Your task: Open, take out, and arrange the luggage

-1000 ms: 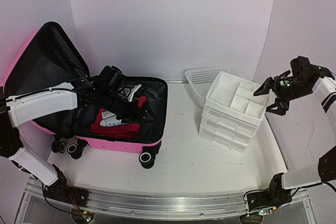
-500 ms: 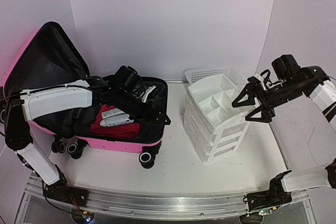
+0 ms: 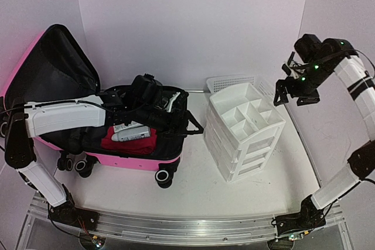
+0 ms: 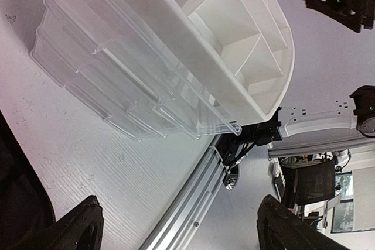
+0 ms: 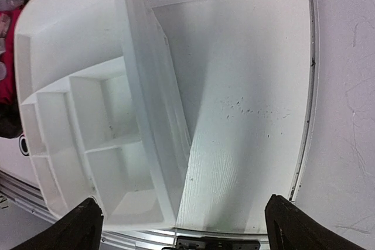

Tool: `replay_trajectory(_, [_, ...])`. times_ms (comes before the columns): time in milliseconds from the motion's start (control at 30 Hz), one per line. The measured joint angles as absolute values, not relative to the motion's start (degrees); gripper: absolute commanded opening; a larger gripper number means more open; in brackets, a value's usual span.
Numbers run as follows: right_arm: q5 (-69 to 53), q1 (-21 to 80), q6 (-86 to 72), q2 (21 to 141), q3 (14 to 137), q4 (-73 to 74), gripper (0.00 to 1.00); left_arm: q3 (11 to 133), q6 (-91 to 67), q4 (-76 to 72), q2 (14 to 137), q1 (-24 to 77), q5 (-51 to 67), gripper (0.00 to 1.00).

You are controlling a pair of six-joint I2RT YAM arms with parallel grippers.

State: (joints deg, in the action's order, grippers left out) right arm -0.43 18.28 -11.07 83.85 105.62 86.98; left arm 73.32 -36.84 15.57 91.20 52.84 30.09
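The pink suitcase (image 3: 132, 160) lies open on the 9 o'clock side of the bench (image 3: 193, 188). Its black-lined lid (image 3: 53, 68) is propped up toward 10 o'clock and its black wheels (image 3: 165, 177) face 6 o'clock. Inside, a white tube (image 3: 130, 133) rests on a red cloth (image 3: 130, 144). The left hand (image 3: 188, 124) reaches just past the suitcase's 3 o'clock edge, its fingers spread wide with nothing between them, pointing toward the white drawer unit (image 3: 243, 130). That unit stands at 3 o'clock of the suitcase, apart from it and skewed on the bench, with its top tray split into compartments. A white mesh basket (image 3: 225, 83) sits just behind the unit at 12 o'clock. The right hand (image 3: 295, 95) hangs above the bench at 2 o'clock of the drawer unit, spread open and holding nothing.
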Motion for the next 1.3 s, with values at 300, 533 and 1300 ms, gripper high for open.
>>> replay_trajectory(300, [-3.2, 18.3, -5.9, 88.1, 98.0, 84.6, 0.67, 69.6, -48.6, 1.8, 92.5, 54.0, 29.5, 0.82])
replay_trajectory(533, [-3.3, 18.3, -6.1, 87.4, 91.0, 81.3, 0.44, 69.5, -52.8, -4.8, 97.3, 54.0, 29.5, 0.86])
replay_trajectory(1300, [-8.5, 18.4, -10.9, 79.2, 84.5, 78.4, 0.09, 77.1, -67.1, -7.6, 109.3, 58.2, 19.0, 0.85])
